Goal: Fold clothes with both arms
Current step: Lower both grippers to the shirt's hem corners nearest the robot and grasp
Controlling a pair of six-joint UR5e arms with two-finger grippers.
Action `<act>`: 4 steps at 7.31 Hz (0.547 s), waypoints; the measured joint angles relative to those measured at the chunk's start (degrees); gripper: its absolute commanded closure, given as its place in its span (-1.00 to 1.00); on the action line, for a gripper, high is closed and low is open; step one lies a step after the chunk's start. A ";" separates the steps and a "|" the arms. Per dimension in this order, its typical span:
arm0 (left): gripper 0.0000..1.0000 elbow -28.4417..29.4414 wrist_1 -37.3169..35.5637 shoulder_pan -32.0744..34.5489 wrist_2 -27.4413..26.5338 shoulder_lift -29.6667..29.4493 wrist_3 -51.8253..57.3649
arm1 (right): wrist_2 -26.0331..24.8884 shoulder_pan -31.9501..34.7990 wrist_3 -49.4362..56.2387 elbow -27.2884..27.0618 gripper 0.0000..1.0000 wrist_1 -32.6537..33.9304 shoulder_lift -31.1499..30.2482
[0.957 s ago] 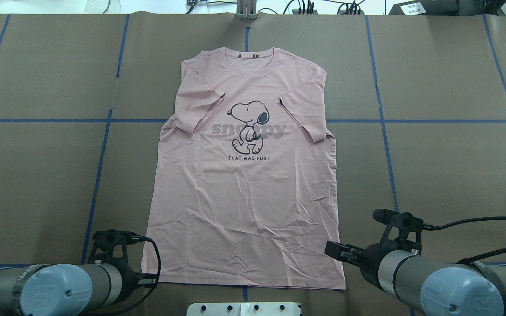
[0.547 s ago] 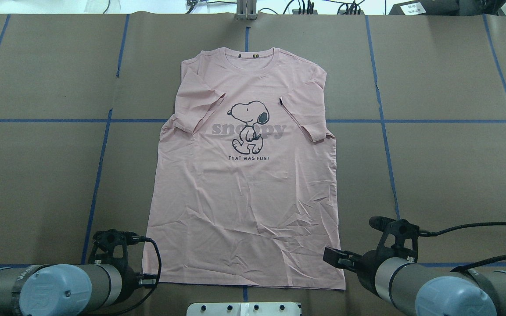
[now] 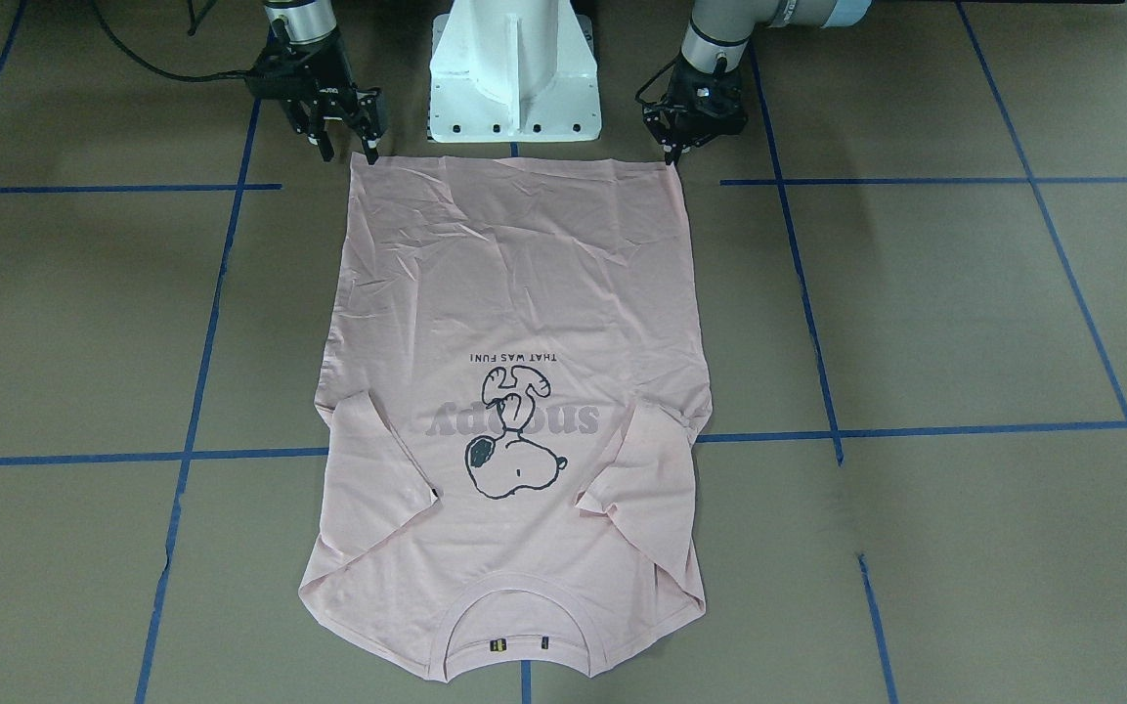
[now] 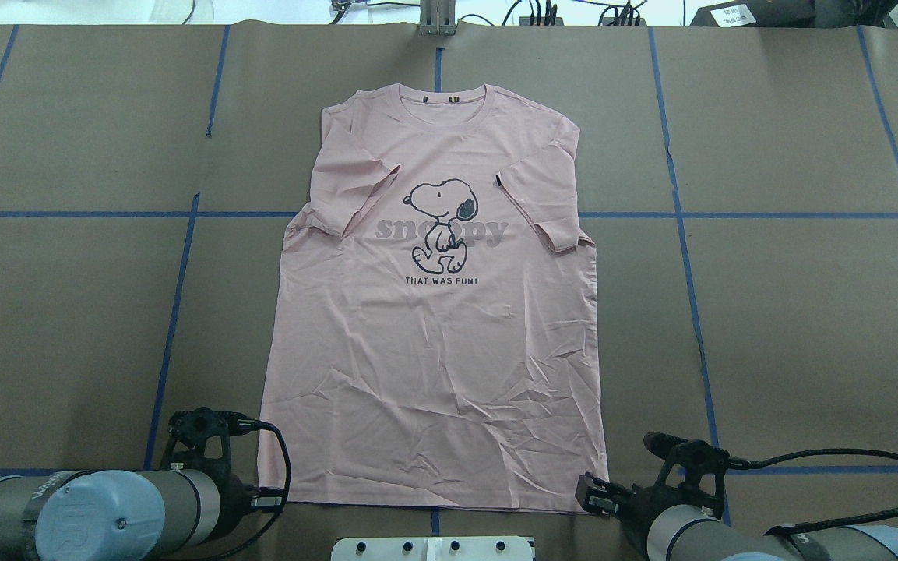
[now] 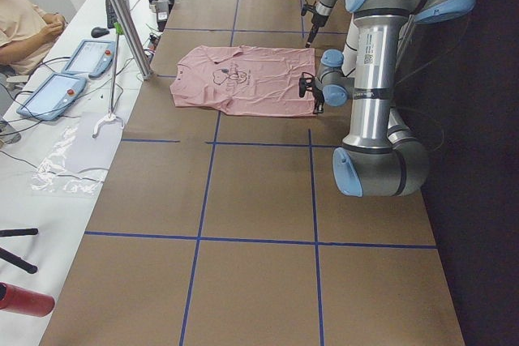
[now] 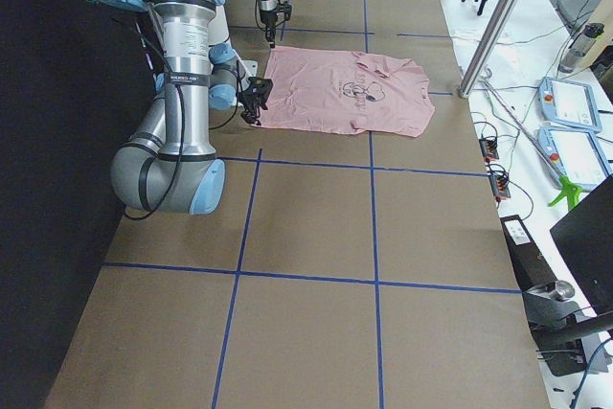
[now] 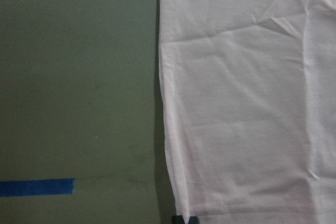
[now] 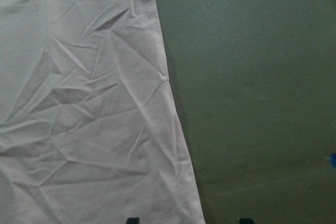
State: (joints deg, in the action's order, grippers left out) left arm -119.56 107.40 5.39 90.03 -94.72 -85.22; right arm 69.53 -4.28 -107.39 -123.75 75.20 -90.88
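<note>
On the brown paper-covered desk point(image 4: 807, 312), centre of the overhead frame: pale pink short-sleeved cotton T-shirt with a cartoon dog print point(image 4: 433, 351). Flat and face up, collar toward the top edge, hem near the bottom edge, both sleeves folded in over the chest. No fold in the body yet.

At lower right of that frame: black two-finger right hand point(image 4: 595, 495). Now lower in the frame than a second ago, right at the hem's right corner rather than further up the side edge. Fingers spread wide in the wrist view, one tip over cloth and one over bare desk, straddling the side edge. Nothing held.

At the top of the front-facing frame, right of centre: black two-finger left hand point(image 3: 672, 156). Barely shifted, tips drawn narrow at the other hem corner; cloth between them or not, cannot tell.

Meaning for the task: a hand at each hem corner, approach nearly over. Likely next: closing the right hand on its corner, then lifting the hem toward the collar.
</note>
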 measured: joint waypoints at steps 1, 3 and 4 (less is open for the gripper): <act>1.00 -0.08 0.02 -0.02 -0.02 -0.12 -0.09 | -0.78 -1.11 -0.78 0.41 -0.25 0.82 0.05; 1.00 -0.26 0.06 -0.02 -0.03 -0.28 -0.19 | -1.60 -1.97 -1.26 1.56 -0.07 1.29 0.11; 1.00 -0.29 0.05 -0.02 -0.03 -0.48 -0.22 | -1.71 -2.13 -1.31 1.81 0.17 1.34 0.21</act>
State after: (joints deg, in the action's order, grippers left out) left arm -119.85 107.45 5.36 90.00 -95.20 -85.45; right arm 67.82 -6.41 -108.70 -121.94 76.53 -90.68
